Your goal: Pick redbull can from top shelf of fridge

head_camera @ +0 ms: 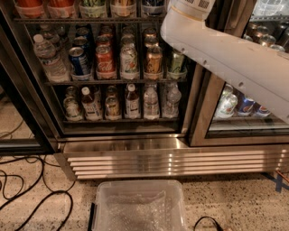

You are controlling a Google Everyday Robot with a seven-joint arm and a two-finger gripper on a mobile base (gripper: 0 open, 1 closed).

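Observation:
The fridge [171, 160] fills the view, with black frames and a ribbed steel base grille. The top shelf [90, 20] is a thin black rail at the upper edge, lined with clear trays. Only the bottoms of the cans on it show. The rightmost one is dark blue [152, 5] and may be the redbull can; its upper part is cut off. My white arm [226, 54] crosses from the right edge up to the top of the picture, in front of the fridge's centre post. The gripper is out of view above the frame.
The middle shelf holds a Pepsi can [80, 61], a red cola can [104, 61], other cans and a water bottle [49, 58]. The lower shelf holds bottles [131, 101]. A clear plastic bin [140, 207] and black cables [27, 189] lie on the floor.

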